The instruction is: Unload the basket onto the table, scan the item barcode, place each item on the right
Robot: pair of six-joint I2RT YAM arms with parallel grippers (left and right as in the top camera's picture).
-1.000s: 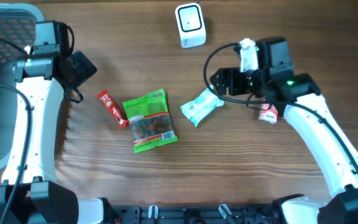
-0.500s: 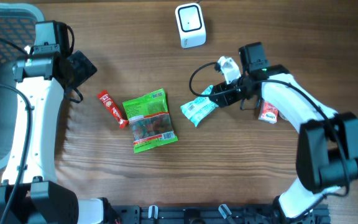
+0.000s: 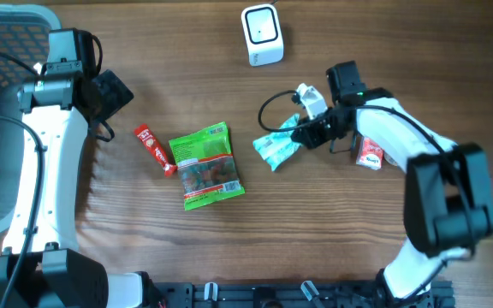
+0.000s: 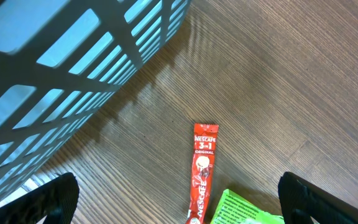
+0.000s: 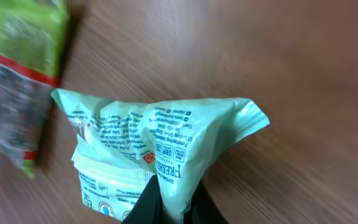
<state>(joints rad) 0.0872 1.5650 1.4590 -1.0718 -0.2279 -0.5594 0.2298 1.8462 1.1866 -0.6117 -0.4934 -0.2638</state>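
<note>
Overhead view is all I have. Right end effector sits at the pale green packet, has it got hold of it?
Observer: Yes. The right wrist view shows the right end effector shut on a bunched fold of the pale green packet.
Operator: Barcode showing?
Observer: Not that I can make out. The face toward that wrist camera carries small print, icons and a larger word.
Operator: Left side?
Observer: In the left wrist view the left end effector is open with nothing between its fingers. The red Nescafe stick lies flat in front of it.
</note>
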